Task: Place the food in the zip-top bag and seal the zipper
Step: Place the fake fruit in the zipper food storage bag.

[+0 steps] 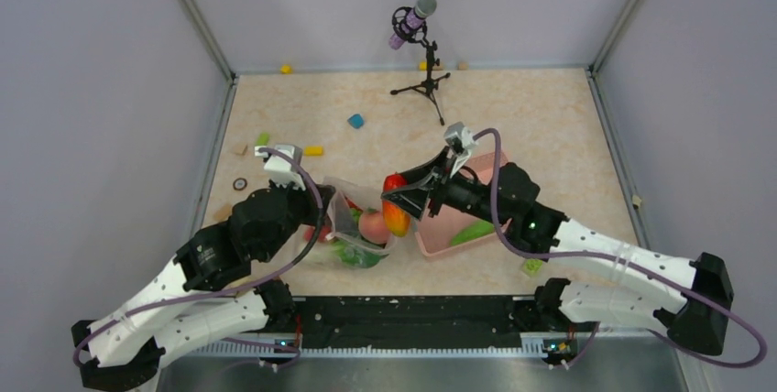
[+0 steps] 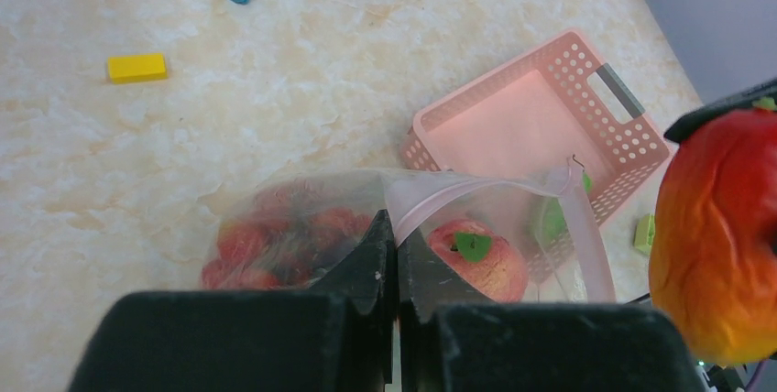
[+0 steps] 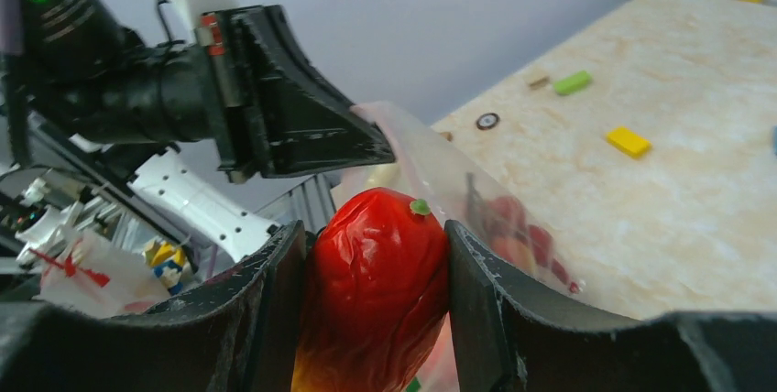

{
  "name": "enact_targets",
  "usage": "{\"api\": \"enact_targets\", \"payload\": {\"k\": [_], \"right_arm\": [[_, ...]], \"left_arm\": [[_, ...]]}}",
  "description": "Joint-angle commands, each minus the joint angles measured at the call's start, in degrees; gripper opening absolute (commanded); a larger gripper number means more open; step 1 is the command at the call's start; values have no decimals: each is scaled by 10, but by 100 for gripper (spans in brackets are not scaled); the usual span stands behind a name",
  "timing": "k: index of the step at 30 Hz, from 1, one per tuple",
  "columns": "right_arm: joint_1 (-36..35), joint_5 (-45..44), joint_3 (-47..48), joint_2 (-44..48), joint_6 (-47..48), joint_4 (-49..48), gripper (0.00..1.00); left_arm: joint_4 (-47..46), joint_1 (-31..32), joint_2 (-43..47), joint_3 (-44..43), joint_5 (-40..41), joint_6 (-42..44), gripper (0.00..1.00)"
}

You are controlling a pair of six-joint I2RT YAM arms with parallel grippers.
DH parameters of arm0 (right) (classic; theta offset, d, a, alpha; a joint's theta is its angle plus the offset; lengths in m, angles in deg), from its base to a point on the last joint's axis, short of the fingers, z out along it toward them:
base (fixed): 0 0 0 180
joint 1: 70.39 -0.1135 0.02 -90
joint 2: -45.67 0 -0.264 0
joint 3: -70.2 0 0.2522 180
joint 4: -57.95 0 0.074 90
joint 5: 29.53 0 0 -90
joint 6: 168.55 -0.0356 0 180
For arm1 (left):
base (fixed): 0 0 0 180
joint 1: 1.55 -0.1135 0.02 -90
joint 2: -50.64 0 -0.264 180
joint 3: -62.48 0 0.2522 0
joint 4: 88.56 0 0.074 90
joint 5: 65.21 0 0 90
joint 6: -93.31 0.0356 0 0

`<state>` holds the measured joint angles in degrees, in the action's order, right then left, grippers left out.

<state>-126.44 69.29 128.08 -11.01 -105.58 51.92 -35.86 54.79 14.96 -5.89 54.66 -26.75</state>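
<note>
The clear zip-top bag (image 2: 302, 213) lies on the table with red berries and chillies (image 2: 266, 241) and a pink fruit (image 2: 481, 259) inside. My left gripper (image 2: 398, 227) is shut on the bag's mouth edge, lifting it; the pinkish zipper strip (image 2: 586, 236) curves round the gaping mouth. My right gripper (image 3: 376, 236) is shut on a red-yellow mango (image 3: 380, 291) and holds it in the air just right of the bag mouth (image 1: 396, 204). A green cucumber (image 1: 472, 232) lies in the pink basket (image 1: 438, 244).
The pink basket (image 2: 541, 108) sits right beside the bag. A microphone on a tripod (image 1: 417, 44) stands at the back. Small blocks lie scattered: blue (image 1: 355, 121), yellow (image 1: 313, 150), green (image 1: 531, 266). Walls close in three sides.
</note>
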Motion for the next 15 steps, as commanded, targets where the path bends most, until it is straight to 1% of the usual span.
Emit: {"api": "enact_targets", "payload": {"k": [1, 5, 7, 9, 13, 15], "right_arm": [[-35, 37, 29, -33, 40, -75, 8], [-46, 36, 51, -74, 66, -75, 9], [-50, 36, 50, -90, 81, -107, 10], [-57, 20, 52, -108, 101, -139, 10], [-76, 1, 70, -145, 142, -166, 12], [-89, -25, 74, -159, 167, -174, 13]], "left_arm": [[-28, -4, -3, -1, -3, 3, 0], [-31, -4, 0, 0, -7, 4, 0], [-31, -4, -1, 0, -7, 4, 0], [-31, -6, -1, 0, -7, 4, 0], [-33, -10, -1, 2, -7, 4, 0], [-33, -11, 0, 2, -10, 4, 0]]}}
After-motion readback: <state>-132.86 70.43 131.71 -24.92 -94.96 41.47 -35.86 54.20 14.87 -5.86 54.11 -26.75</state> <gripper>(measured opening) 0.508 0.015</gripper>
